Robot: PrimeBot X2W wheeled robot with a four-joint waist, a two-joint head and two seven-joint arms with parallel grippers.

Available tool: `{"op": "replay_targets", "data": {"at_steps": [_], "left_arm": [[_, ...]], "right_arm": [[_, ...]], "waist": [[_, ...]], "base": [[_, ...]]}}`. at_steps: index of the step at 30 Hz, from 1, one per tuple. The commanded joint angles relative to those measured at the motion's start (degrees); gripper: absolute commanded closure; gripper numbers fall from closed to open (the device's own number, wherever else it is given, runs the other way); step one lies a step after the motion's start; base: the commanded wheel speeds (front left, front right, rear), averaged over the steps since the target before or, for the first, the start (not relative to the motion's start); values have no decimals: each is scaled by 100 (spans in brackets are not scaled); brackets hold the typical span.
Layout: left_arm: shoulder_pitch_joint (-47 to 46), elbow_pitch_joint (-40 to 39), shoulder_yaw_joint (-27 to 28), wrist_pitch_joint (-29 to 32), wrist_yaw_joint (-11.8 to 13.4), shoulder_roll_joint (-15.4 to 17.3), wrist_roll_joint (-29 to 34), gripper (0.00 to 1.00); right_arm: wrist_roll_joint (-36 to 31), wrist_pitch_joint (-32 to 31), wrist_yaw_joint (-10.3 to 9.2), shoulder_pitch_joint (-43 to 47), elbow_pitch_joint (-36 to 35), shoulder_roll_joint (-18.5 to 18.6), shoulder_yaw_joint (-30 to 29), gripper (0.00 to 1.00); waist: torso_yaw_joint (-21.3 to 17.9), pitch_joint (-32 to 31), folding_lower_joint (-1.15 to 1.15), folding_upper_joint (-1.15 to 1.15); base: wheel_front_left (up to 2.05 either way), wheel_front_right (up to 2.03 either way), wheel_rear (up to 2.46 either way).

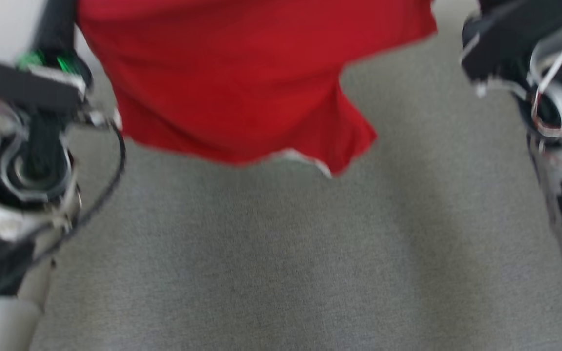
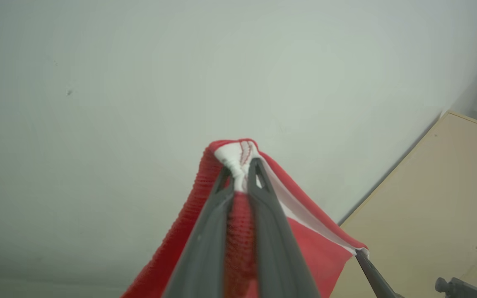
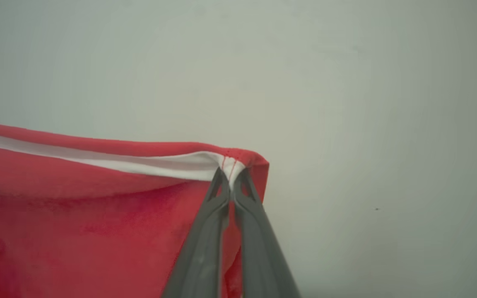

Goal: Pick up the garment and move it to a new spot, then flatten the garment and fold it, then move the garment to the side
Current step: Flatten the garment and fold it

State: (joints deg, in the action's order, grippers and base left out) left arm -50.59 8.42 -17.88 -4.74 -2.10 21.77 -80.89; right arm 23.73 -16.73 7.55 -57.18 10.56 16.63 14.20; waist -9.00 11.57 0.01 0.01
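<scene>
Garment (image 1: 242, 73) status: red, lifted, clamped at two points of one hemmed edge. My left pincer (image 2: 240, 165) is closed on a bunched corner. The white inner band (image 2: 232, 159) of the hem sits right at its fingertips, and red cloth is pinched down the gap between the two fingers. My right pincer (image 3: 231, 174) is likewise closed on the opposite corner, with the stitched seam caught at its tips. Between the two pincers the hemmed edge runs taut and nearly straight. Below both pincers the rest of the cloth hangs free as one sheet, one loose corner drooping lowest, over the grey carpet (image 1: 281, 273). Whether that corner clears the carpet I cannot tell; the head view is blurred. Beyond the tips of both pincers stands a pale wall (image 3: 346, 82).

Step in hand, by my judgement: the pick-up and carry to the new spot.

Next move calls for:
- lowering both pincers together, spread wide enough for a taut edge;
- laying the hanging end down first;
- drawing the cloth out flat before release.

Uneven lowering would likely bunch the fabric.
</scene>
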Motion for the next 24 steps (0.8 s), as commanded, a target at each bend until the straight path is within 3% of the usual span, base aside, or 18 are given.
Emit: {"op": "replay_targets", "data": {"at_steps": [1,7,14,18,24], "left_arm": [[-211,81,66,-89,-25,-6,92,100],[-1319,645,289,-671,-18,14,647,100],[-1984,956,885,-1064,-437,-274,1388,100],[-1604,696,1440,-1056,-525,-685,2038,100],[-792,42,1311,-1047,-538,-857,2136,100]], "right_arm": [[-96,91,-13,-210,89,-7,25,100],[-489,909,-14,-1569,849,-110,62,100],[-1426,2390,-20,-2401,1625,-450,-324,100],[-1815,2802,-19,-2193,2002,-604,-107,100],[-1686,3045,-15,-1731,2197,-483,565,100]], "waist": [[-79,739,-1,-1],[-148,1430,-1,-1],[-188,1914,-1,-1],[-185,2142,-1,-1],[-174,2237,-1,-1]], "base": [[0,0,0],[0,0,0],[0,0,0],[0,0,0],[0,0,0]]}}
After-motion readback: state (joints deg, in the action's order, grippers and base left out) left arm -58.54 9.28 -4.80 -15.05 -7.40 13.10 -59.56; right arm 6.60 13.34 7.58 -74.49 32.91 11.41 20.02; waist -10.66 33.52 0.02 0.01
